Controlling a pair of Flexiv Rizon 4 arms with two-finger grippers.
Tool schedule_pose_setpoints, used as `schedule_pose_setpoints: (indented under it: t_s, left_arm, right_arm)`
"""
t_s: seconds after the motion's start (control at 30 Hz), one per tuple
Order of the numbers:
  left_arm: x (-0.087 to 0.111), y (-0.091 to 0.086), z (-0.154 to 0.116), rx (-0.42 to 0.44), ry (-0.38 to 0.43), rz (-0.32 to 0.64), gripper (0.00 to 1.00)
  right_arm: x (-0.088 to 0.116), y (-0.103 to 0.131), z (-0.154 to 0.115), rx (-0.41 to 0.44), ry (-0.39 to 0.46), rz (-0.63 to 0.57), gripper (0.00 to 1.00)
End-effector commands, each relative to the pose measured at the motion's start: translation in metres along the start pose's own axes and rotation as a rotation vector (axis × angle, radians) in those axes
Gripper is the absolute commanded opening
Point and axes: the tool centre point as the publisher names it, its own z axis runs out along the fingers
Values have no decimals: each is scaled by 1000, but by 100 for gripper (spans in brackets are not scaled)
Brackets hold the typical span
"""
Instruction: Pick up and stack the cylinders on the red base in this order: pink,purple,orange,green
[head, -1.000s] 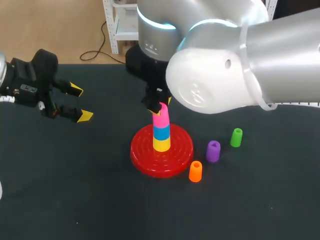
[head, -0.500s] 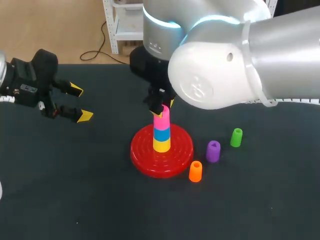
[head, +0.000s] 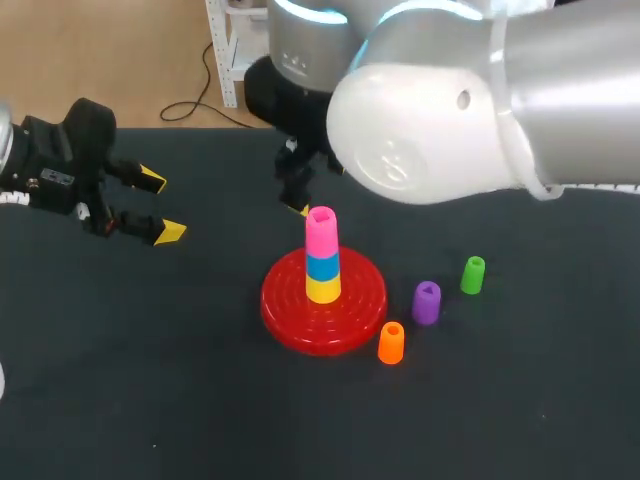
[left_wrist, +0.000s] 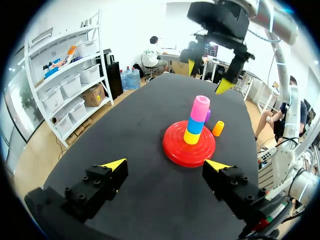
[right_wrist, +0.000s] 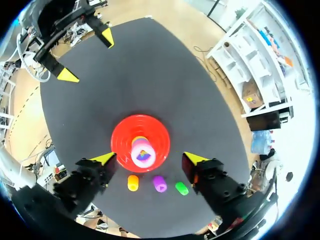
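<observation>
Head view, item one: the red base (head: 281, 308) sits near the middle of the dark desk (head: 150, 390). Three pieces stand stacked upright at its centre. The yellow cylinder (head: 323, 290) is at the bottom, the blue cylinder (head: 322, 267) rests on it, and the pink cylinder (head: 321, 232) is on top. Nothing touches the pink cylinder.

Item two: the purple cylinder (head: 426, 302), orange cylinder (head: 390, 343) and green cylinder (head: 473, 275) stand upright on the desk to the right of the base, each apart from the others. The orange cylinder is just beside the base rim, toward the front. The purple cylinder is near the rim. The green cylinder is farthest out, behind the purple one.

Item three: the right arm (head: 450, 110) enters from the right and reaches past the middle, and its bulk hides most of its wrist. The right jaws hang above and just behind the stack, and only one yellow tip shows here. Right wrist view: the right jaws are open and empty, with the two yellow tips wide apart. The stack is seen end-on below and between them, untouched. The three loose cylinders lie in a row under the fingers in the order orange, purple, green.

Item four: the left arm (head: 60, 170) is at the left edge, well apart from the base. The left jaws are open and empty. Left wrist view: both tips are spread, with the base and stack ahead of them and the right jaws above and beyond the pink cylinder.
</observation>
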Motion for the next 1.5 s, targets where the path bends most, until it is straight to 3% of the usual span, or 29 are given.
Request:
schedule_pose_setpoints:
  t_s: [0.03, 0.3, 0.5, 0.7, 1.33, 1.5]
  left_arm:
    - [-1, 1, 1, 1, 6, -1, 100]
    - [-1, 1, 1, 1, 6, -1, 100]
    - [-1, 1, 1, 1, 6, -1, 100]
    - [-1, 1, 1, 1, 6, -1, 100]
    - [-1, 1, 1, 1, 6, -1, 100]
    - [-1, 1, 1, 1, 6, -1, 100]
  right_arm:
    - [21, -6, -16, 28, -17, 24, 100]
    - [78, -27, 8, 33, 71, 104, 100]
    - [121, -29, 43, 29, 196, 134, 100]
    - [148, -25, 63, 32, 249, 171, 100]
    - [153, -23, 67, 41, 264, 156, 100]
    - [173, -24, 73, 22, 255, 196, 100]
